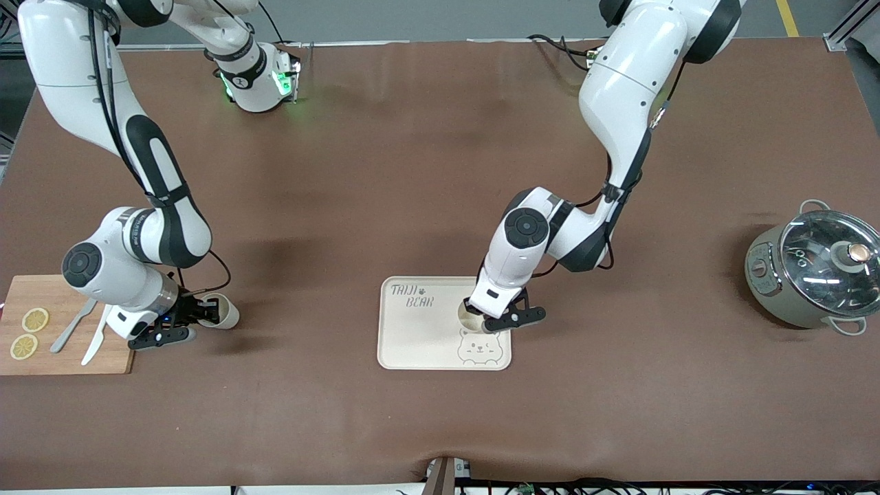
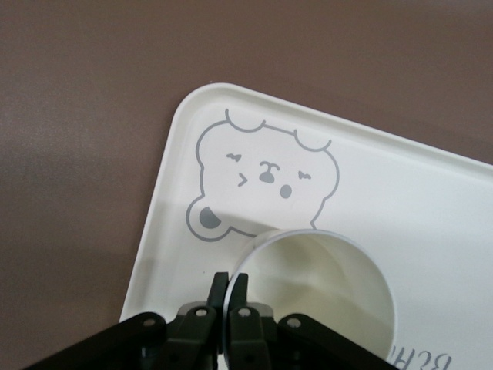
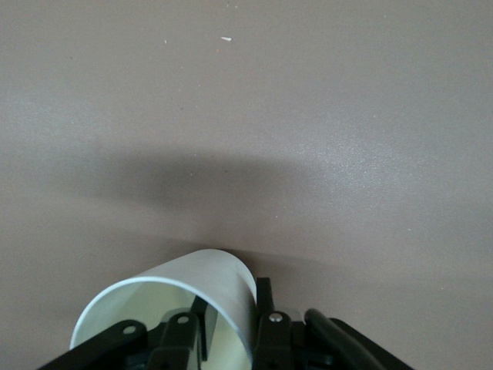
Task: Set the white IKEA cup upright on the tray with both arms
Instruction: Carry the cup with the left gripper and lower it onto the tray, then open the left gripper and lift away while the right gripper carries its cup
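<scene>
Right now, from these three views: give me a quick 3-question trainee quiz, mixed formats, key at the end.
1. True or false: the cup held by the left gripper stands upright on the tray.
2. The right gripper is at a second cup that is: A) lying on its side on the table B) upright on the tray C) stacked in the first one.
3. Fill in: the lemon slices lie on the ____.
Key: 1 true; 2 A; 3 cutting board.

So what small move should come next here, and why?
Probably the left gripper should open: it pinches the rim of a cup already upright on the tray. The right gripper straddles the wall of a second cup beside the cutting board.
</scene>
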Controlling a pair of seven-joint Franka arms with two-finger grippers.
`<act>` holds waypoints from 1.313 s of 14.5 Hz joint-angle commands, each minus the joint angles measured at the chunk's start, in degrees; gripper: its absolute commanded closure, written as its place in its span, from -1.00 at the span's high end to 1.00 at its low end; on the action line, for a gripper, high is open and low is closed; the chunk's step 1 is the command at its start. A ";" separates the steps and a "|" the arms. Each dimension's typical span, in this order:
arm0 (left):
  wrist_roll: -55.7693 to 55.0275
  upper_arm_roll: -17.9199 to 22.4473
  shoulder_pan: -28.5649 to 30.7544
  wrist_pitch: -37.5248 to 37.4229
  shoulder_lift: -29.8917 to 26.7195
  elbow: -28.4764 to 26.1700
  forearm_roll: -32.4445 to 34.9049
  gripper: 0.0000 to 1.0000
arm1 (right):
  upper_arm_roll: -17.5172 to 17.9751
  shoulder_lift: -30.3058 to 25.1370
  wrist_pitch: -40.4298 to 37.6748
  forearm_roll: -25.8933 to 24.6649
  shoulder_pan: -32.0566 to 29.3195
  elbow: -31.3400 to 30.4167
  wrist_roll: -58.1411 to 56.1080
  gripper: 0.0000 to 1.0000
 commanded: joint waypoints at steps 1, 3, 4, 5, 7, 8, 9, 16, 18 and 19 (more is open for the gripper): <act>-1.32 1.28 -1.09 0.24 0.67 1.46 1.51 -1.00 | 0.66 0.19 -0.03 1.20 -0.86 0.35 -1.22 -0.94; -1.15 1.28 -1.09 0.24 0.67 1.46 1.51 -1.00 | 0.66 0.19 -0.03 1.20 -0.86 0.35 -1.22 -1.00; -0.63 1.36 -0.92 0.24 0.67 1.46 1.85 -0.28 | 0.66 0.19 -0.03 1.20 -0.86 0.35 -1.22 -1.00; -0.71 1.37 -1.00 0.24 0.67 1.46 3.25 0.81 | 0.66 0.19 -0.03 1.20 -0.86 0.35 -1.22 -1.00; -2.89 1.37 -1.27 -0.11 0.41 1.46 6.33 1.00 | 0.66 0.19 -0.12 1.20 -0.77 0.35 -1.22 -1.00; -4.91 1.37 -1.44 -0.29 0.40 1.46 6.34 1.00 | 0.66 0.19 -0.12 1.20 -0.77 0.35 -1.13 -1.00; -6.14 1.37 -1.44 -0.55 0.23 1.46 6.34 1.00 | 0.66 0.19 -0.12 1.20 -0.77 0.35 -1.13 -1.00; -6.25 0.75 -1.44 -17.58 -1.79 6.73 5.81 1.00 | 0.75 -0.77 -11.08 4.18 -0.42 5.79 -0.34 -1.00; -5.98 0.40 -1.36 -21.89 -3.28 8.57 5.55 1.00 | 0.75 -0.95 -16.53 4.98 -0.33 9.65 0.62 -1.00; -5.81 0.31 -1.18 -23.48 -4.42 8.93 5.55 1.00 | 0.75 -0.95 -18.99 4.98 -0.16 11.41 2.80 -1.00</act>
